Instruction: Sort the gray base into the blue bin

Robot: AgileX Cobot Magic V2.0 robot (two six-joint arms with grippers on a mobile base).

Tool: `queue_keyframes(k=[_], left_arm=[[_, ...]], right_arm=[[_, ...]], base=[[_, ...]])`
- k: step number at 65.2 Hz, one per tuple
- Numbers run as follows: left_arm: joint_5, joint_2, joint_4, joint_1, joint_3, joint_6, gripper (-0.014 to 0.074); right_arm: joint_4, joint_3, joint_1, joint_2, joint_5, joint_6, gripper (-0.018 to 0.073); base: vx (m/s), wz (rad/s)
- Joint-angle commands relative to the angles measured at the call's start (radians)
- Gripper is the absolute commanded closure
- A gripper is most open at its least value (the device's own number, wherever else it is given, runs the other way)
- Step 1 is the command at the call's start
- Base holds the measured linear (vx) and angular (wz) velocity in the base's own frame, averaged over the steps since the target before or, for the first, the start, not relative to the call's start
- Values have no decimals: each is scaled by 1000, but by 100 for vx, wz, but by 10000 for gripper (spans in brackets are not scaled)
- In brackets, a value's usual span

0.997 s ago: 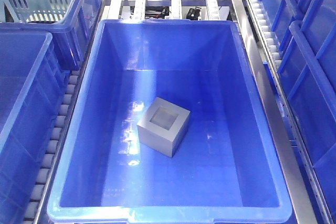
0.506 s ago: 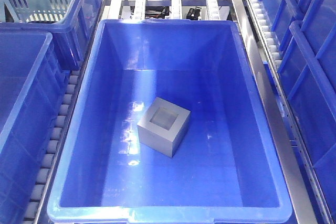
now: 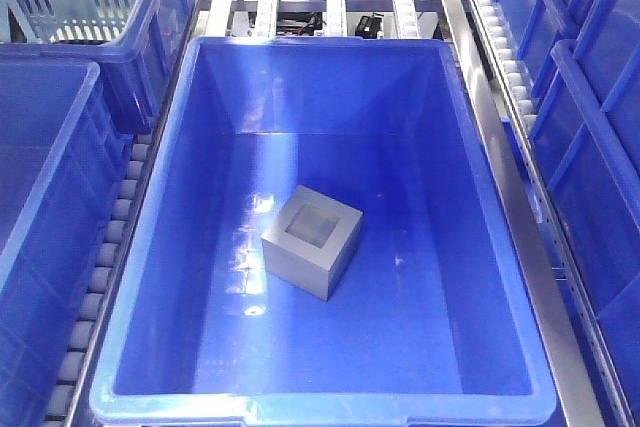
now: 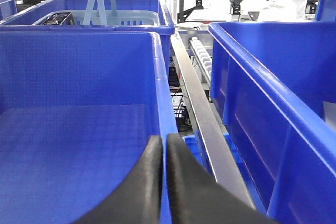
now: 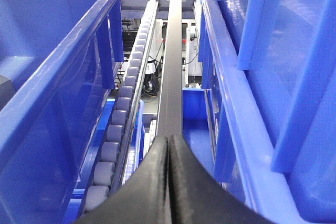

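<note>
On the floor of the blue bin (image 3: pixel 180 247), a little left of its middle, the gray base (image 3: pixel 312 241) sits with its square recess facing up, and neither claw appears in the front view. The left claw (image 4: pixel 163 148) is closed on nothing above the rim of a neighbouring blue crate (image 4: pixel 79 145). The right claw (image 5: pixel 168 148) is likewise pressed shut and empty, over a roller rail (image 5: pixel 123 108) between bins.

Pale slatted basket (image 3: pixel 70 12) inside a rear-left blue crate (image 3: pixel 150 57); roller rail (image 3: pixel 105 267) alongside.
</note>
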Motion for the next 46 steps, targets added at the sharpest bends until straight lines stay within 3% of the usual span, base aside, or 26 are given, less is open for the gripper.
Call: queue_keyframes(k=[1,46], left_arm=[[-74,-17,-1,-6,28,-13,602],[-74,-17,-1,-6,28,-13,602]], right_arm=[[-6,14,-5,-11,-75,-5,568],[-6,14,-5,-11,-75,-5,568]], base=[[0,0],[0,0]])
